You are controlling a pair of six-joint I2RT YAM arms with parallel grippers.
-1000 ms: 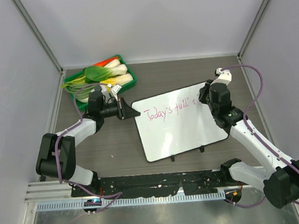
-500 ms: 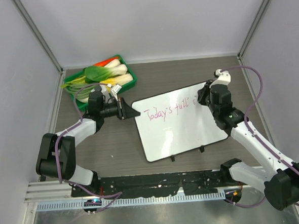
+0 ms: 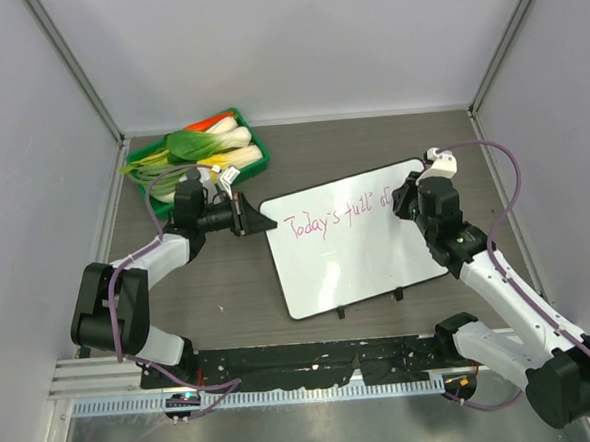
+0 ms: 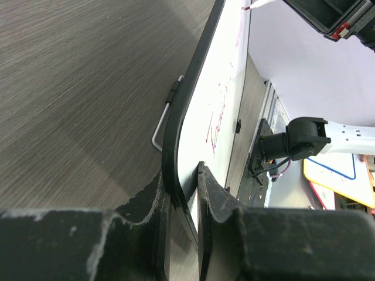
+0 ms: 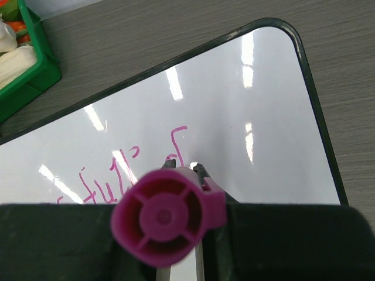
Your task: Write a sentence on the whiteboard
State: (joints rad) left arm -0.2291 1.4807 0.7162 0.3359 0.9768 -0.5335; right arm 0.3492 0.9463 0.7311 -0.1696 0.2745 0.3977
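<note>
The whiteboard (image 3: pixel 357 247) lies tilted on the table, its two black feet at the near edge. Pink script on it reads "Today's full of" (image 3: pixel 325 219). My left gripper (image 3: pixel 258 224) is shut on the board's left corner; in the left wrist view the black rim (image 4: pixel 176 140) sits between the jaws. My right gripper (image 3: pixel 402 196) is shut on a magenta marker (image 5: pixel 167 219), tip at the board by the fresh "f" (image 5: pixel 177 143). The board also shows in the right wrist view (image 5: pixel 234 105).
A green tray (image 3: pixel 199 152) of vegetables stands at the back left, just behind my left arm; its corner shows in the right wrist view (image 5: pixel 26 58). Grey walls enclose the table on three sides.
The right gripper has shifted slightly toward the near edge and the marker has added strokes after "full".
</note>
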